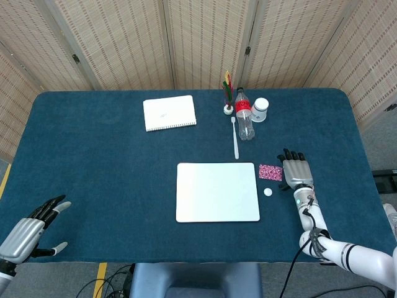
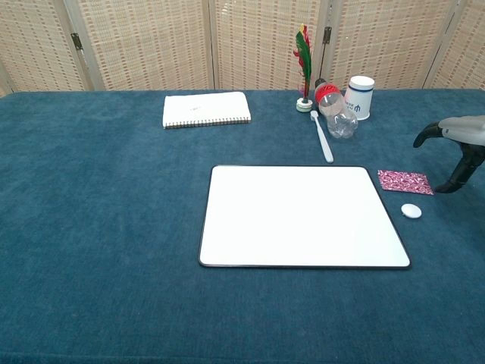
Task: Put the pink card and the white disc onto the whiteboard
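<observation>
The whiteboard [image 1: 217,191] [image 2: 303,216] lies flat in the middle of the blue table. Just off its right edge lies the pink patterned card [image 1: 270,172] [image 2: 405,181], and the small white disc [image 1: 268,192] [image 2: 411,211] sits a little nearer than the card. My right hand [image 1: 296,169] [image 2: 459,148] hovers right of the card, holding nothing, with its fingers extended and apart. My left hand [image 1: 32,225] stays at the table's near left corner, far from the board, fingers spread and empty; the chest view does not show it.
At the back stand a spiral notebook [image 1: 169,112] [image 2: 206,109], a feather shuttlecock [image 1: 227,93] [image 2: 304,64], a lying plastic bottle [image 1: 244,114] [image 2: 335,114], a white cup [image 1: 260,109] [image 2: 360,97] and a white toothbrush [image 1: 235,139] [image 2: 321,136]. Folding screens close off the rear.
</observation>
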`<state>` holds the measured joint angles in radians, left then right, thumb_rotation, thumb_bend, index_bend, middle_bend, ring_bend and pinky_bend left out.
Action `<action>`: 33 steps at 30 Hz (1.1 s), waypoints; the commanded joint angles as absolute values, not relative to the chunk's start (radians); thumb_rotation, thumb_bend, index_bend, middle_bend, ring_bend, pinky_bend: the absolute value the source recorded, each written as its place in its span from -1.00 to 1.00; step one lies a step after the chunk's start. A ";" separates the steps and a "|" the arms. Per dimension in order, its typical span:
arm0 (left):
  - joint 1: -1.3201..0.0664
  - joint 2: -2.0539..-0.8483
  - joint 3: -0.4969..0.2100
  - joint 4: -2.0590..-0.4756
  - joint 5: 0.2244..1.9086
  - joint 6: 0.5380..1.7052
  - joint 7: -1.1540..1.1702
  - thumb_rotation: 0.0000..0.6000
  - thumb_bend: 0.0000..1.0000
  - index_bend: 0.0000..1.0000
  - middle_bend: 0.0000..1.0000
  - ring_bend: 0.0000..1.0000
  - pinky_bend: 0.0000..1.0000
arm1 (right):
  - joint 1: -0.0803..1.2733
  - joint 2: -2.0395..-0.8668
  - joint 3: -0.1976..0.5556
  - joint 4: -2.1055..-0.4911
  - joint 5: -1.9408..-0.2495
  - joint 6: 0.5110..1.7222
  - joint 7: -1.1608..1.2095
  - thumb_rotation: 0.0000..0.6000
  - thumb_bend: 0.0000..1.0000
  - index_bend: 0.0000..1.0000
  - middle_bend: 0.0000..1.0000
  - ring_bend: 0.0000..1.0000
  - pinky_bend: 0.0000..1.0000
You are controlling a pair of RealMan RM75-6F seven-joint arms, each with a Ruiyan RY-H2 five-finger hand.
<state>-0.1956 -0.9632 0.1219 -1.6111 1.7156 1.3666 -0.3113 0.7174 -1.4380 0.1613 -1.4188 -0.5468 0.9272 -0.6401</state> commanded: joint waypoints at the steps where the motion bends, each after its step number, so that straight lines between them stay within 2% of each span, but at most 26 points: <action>1: -0.196 -0.963 0.122 -1.610 1.714 1.366 -0.312 1.00 -0.49 -0.74 -0.90 -0.89 -0.63 | 0.733 -1.446 0.155 -1.412 -0.524 0.926 -0.659 1.00 -0.71 -0.69 -1.00 -1.00 -1.00; 9: -0.199 -0.964 0.123 -1.607 1.714 1.363 -0.316 1.00 -0.49 -0.74 -0.90 -0.89 -0.63 | 0.776 -1.502 0.150 -1.343 -0.482 0.898 -0.690 1.00 -0.64 -0.58 -1.00 -1.00 -1.00; 19: -0.204 -0.962 0.123 -1.602 1.707 1.357 -0.330 1.00 -0.49 -0.74 -0.90 -0.89 -0.63 | 0.801 -1.582 0.135 -1.246 -0.473 0.880 -0.701 1.00 -0.63 -0.56 -1.00 -1.00 -1.00; 33: -0.207 -0.963 0.123 -1.596 1.700 1.350 -0.344 1.00 -0.49 -0.74 -0.90 -0.89 -0.63 | 0.808 -1.609 0.142 -1.182 -0.466 0.844 -0.686 1.00 -0.58 -0.39 -1.00 -1.00 -1.00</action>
